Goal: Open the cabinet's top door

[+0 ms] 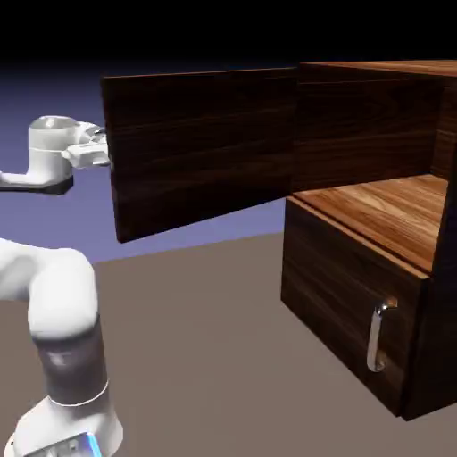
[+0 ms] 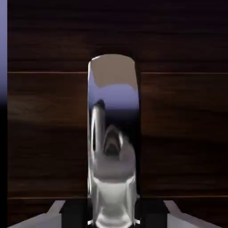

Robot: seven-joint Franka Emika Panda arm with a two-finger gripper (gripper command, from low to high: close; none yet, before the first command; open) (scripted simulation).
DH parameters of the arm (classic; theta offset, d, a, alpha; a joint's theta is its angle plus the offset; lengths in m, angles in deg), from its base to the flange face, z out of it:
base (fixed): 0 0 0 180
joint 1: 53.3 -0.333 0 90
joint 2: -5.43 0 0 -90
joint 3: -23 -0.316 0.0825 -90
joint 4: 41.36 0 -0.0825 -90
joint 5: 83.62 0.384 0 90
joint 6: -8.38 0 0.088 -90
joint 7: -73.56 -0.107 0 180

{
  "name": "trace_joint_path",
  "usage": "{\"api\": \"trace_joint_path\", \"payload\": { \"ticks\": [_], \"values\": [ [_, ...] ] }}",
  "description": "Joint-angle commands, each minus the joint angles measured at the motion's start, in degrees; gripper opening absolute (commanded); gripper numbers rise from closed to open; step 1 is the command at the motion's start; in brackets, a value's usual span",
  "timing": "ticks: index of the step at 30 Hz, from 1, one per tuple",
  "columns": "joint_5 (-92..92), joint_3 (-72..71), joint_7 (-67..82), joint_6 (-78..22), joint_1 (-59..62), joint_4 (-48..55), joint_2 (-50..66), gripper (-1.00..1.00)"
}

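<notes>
Blue-violet backdrop behind, the door (image 1: 201, 147) stands swung wide from the cabinet (image 1: 375, 223), its free edge at the gripper (image 1: 96, 147), whose fingers clamp the handle (image 2: 112, 147); hinge lies right of it.

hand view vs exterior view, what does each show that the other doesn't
Only the hand view shows the top door's silver bar handle, large and centred between the finger tips at the bottom edge.

Only the exterior view shows the cabinet's body: the lighter shelf inside, the shut lower panel with its short handle, and the white arm.

Both show the top door, dark wood grain, and the gripper at its free edge; the exterior view shows it swung wide open.
</notes>
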Motion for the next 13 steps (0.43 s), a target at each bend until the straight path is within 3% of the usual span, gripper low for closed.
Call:
{"api": "trace_joint_path", "payload": {
  "ticks": [1,13],
  "values": [
    [0.59,-1.46,0.22,-1.26,2.08,2.03,0.04,-1.0],
    [5.56,-14.22,5.37,-15.88,25.42,26.32,-3.9,-1.0]
  ]
}}
